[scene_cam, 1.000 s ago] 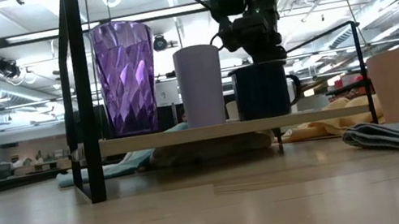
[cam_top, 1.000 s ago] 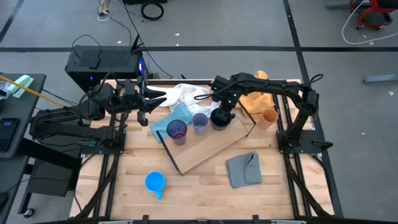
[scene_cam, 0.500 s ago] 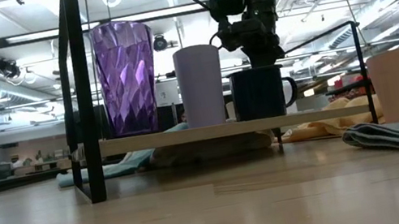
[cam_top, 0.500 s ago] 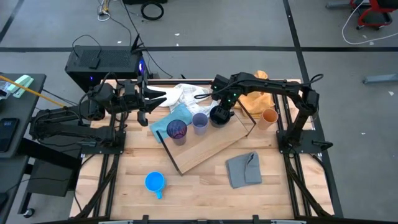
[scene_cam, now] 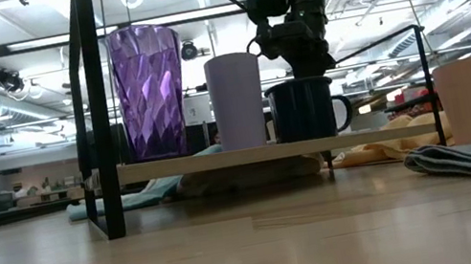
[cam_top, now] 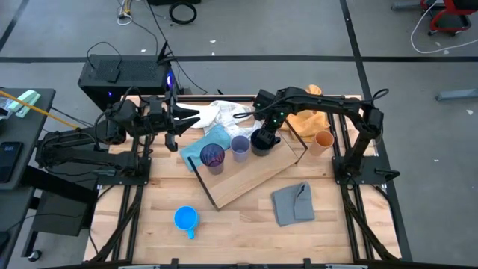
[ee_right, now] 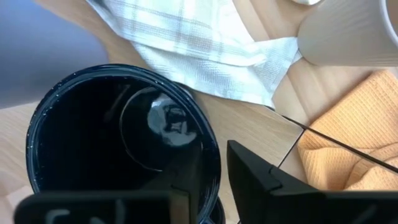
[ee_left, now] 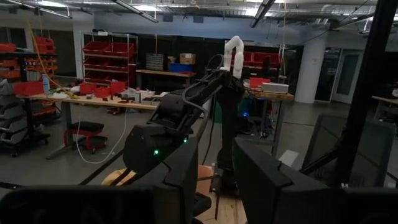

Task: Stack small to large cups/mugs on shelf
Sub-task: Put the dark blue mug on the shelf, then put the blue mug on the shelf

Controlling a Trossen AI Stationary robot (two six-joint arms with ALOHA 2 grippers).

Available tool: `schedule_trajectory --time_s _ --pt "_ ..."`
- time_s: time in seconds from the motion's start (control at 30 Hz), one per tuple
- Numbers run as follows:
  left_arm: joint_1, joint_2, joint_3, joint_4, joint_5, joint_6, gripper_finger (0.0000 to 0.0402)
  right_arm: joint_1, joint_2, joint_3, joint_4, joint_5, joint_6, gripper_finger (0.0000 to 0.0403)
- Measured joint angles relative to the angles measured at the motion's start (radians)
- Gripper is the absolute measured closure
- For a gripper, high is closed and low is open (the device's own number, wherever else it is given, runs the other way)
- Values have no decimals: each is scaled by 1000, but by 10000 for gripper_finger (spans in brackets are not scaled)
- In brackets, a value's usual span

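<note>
On the light-wood shelf [cam_top: 246,179] stand a purple tumbler [cam_top: 212,157], a lavender cup [cam_top: 240,146] and a black mug [cam_top: 261,140] in a row. My right gripper [ee_right: 214,193] hangs over the black mug [scene_cam: 302,108], open and pointing down. A bright blue mug [cam_top: 185,219] stands on the table near the front left. An orange cup [cam_top: 324,140] stands right of the shelf, and a beige cup [ee_right: 348,28] just beyond the mug. My left gripper [cam_top: 196,117] waits open at the far left, raised and level. My right gripper comes from above with one finger [ee_right: 186,202] inside the black mug and the other [ee_right: 261,180] outside, astride the rim [ee_right: 214,168]. Whether either finger touches the wall I cannot tell. The mug stands upright on the shelf.
A white checked cloth [cam_top: 220,112] and an orange cloth [cam_top: 306,119] lie behind the shelf. A grey cloth square [cam_top: 293,203] lies at the front right. Thin black frame rods [scene_cam: 97,108] rise at the shelf's ends. Bare tabletop shows at the front middle.
The black mug has shifted a little along the shelf toward the lavender cup, with my right gripper staying over it. The left arm has kept still.
</note>
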Motion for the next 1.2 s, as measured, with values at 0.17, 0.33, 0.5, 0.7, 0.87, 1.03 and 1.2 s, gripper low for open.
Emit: schedule_trajectory --time_s 0.17,0.33,0.5,0.7,0.87,1.03,1.2 --pt "0 0 0 0 0 0 294 0 0 0 0 0 0 311" --pt "0 0 0 0 0 0 294 0 0 0 0 2 0 298" --pt "0 0 0 0 0 0 294 -1 0 0 0 3 0 288" --pt "0 0 0 0 0 0 294 -1 0 42 -3 3 -5 287" --pt "0 0 0 0 0 0 294 -5 0 98 -47 -2 -17 287" --pt "0 0 0 0 0 2 294 -5 0 159 -139 -2 -13 287" --pt "0 0 0 0 0 4 294 10 1 279 -191 -2 -10 287"
